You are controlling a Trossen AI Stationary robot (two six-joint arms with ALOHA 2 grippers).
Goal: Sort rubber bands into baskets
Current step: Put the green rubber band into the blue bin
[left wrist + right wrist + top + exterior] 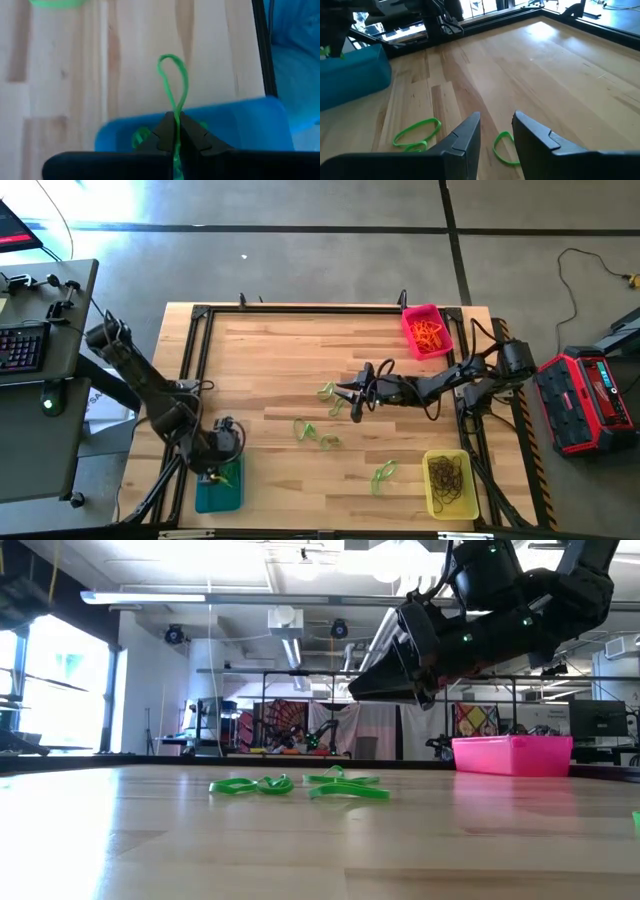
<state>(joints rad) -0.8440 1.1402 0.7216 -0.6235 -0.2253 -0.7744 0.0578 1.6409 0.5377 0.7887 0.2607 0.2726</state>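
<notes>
Because the rubber bands are thin, light and floppy, one green band [172, 82] dangles in a loop from the left gripper [176, 131], whose fingers are pinched tight on it right over the teal basket [240, 125]. With fingers apart, the right gripper [496, 131] hangs over another green band [503, 148] lying between its tips, so a pinch anywhere along the strand should do, though it may slip.

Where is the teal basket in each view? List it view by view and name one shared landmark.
High view: teal basket at the lower left, on the table's near-left corner.
Low view: not in it.
Left wrist view: across the bottom right.
Right wrist view: at the left edge.
Shared landmark: the wooden table, seen in all four.
</notes>
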